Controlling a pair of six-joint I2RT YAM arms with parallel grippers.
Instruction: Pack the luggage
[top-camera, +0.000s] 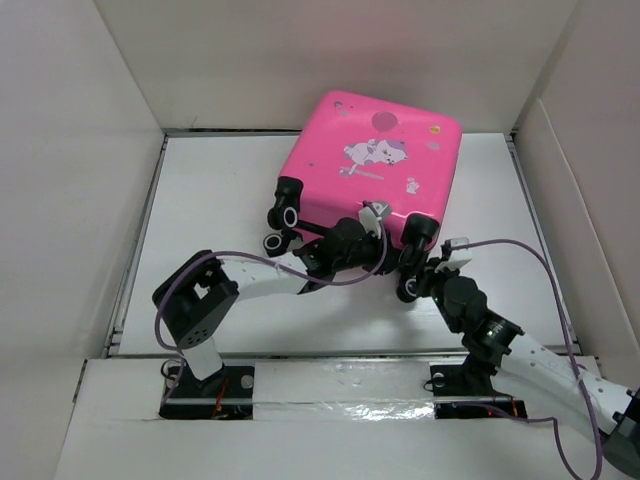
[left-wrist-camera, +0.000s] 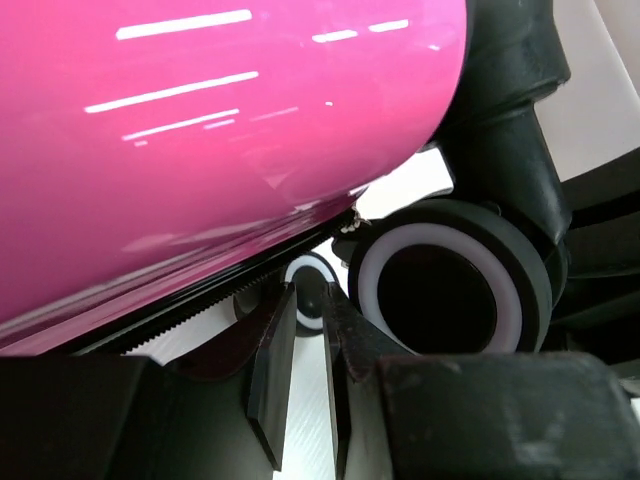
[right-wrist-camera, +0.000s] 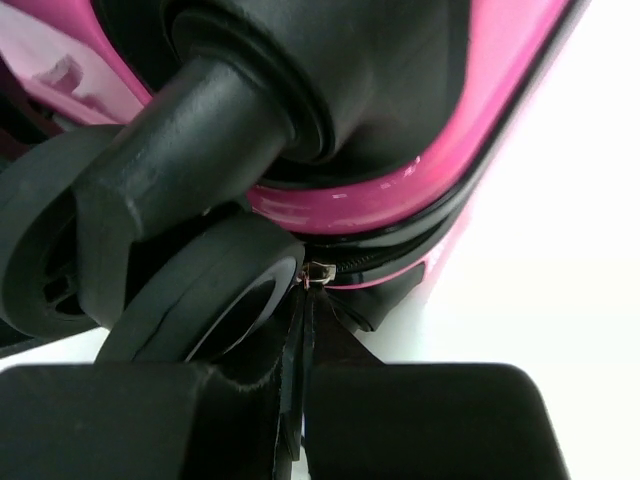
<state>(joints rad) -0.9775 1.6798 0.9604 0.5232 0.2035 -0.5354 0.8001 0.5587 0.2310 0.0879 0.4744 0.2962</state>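
Pinched tight in my right hand is the black zipper pull, its small metal slider sitting just past my fingertips. To the left of that hand, and a little above it, a black wheel hangs on its thick stem. Beyond it a corner of the pink suitcase curves away.

My left hand is nearly closed, with only a thin slit between the fingers, and I can see nothing held in it. Just ahead of those fingertips runs the black zipper line, and a second wheel sits close on their right.

Farther out, the suitcase lies flat on the white table with its wheels toward my hands and its printed lid up. I cannot tell whether the zip is run all the way round.

I judge the shell stiff, glossy and slippery, so fingers would slide off it. It is small, so it is probably light and may skate across the table when I tug. The pull, the wheel stems or the seam edge look like the best places to take hold.
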